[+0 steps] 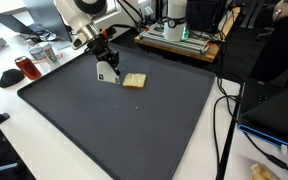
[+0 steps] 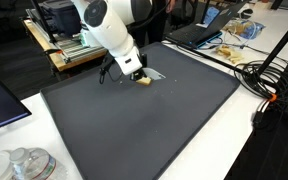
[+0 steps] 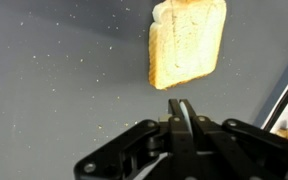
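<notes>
A white desk (image 1: pixel 29 135) carries a broad dark mat (image 1: pixel 124 130), and clutter rings that mat. In an exterior view a red mug (image 1: pixel 24 68) and a glass jar (image 1: pixel 44 52) stand off one corner of the mat. A wood-framed machine (image 1: pixel 179 35) sits beyond the mat's far edge, and black cables (image 1: pixel 224 115) trail along its side. In an exterior view a laptop (image 2: pixel 194 32) lies past the mat's far corner and a clear plastic bottle rests off its near corner.

On the mat, close to its far edge, lies a single slice of toast (image 1: pixel 133 81). It lies flat, pale across the face, with a golden-brown, uneven crust line around it. The wrist view shows the slice (image 3: pixel 188 42) whole and unbroken on a mat speckled with pale crumbs.

The tool (image 1: pixel 106 70) hangs low over the mat with its fingers pressed together on a thin, pale, flat blade; in the wrist view the two fingertips (image 3: pixel 181 103) meet in one narrow point. The toast lies just ahead of that point and slightly to one side. It is apart from the tool, and a strip of bare, crumb-flecked mat shows between them. In both exterior views slice and tool sit just beside each other on the mat.
</notes>
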Available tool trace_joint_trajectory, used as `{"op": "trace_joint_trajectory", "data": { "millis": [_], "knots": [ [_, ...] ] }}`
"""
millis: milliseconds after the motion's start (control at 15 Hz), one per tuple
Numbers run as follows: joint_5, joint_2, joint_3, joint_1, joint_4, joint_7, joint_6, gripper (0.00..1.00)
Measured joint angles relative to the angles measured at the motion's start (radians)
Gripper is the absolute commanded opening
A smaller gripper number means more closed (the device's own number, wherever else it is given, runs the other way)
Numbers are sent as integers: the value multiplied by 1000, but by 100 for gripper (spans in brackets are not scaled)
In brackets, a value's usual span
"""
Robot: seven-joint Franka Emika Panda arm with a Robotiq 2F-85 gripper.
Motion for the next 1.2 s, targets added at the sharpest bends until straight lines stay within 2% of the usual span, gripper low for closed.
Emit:
{"op": "trace_joint_trajectory", "data": {
  "millis": [400,733,1000,1200],
  "knots": [
    [273,-122,-20,-2,-197,-252,112,1],
    [489,-210,-69,38,-359,-460,218,1],
    [619,-270,-105,103,-462,-565,330,1],
    [682,-303,-80,132,-518,-594,443,1]
  ]
}}
